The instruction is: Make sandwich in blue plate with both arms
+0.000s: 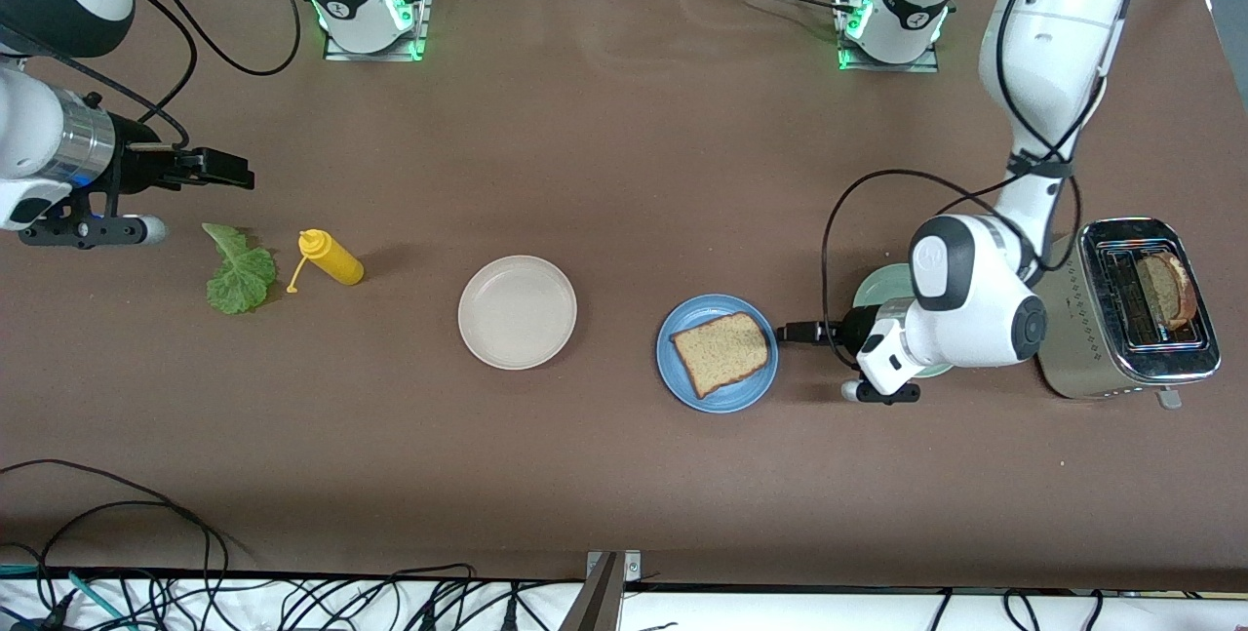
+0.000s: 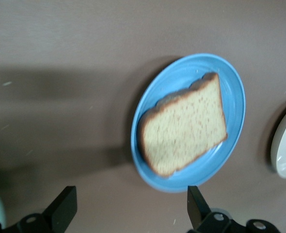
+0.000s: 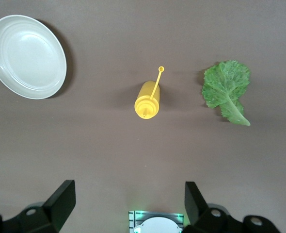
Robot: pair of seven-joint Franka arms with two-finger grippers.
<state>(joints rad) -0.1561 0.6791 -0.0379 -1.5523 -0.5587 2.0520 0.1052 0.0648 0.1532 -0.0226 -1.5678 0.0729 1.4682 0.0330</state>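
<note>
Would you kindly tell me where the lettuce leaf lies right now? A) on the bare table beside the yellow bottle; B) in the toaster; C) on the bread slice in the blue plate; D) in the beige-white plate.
A: the lettuce leaf lies flat on the table beside the yellow bottle, toward the right arm's end.

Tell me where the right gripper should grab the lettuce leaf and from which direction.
Come straight down on the lettuce leaf and pinch its pale stem end. It lies flat on the table, and the rib looks firmer than the ruffled blade. The right gripper, open, hangs above the table near it.
</note>
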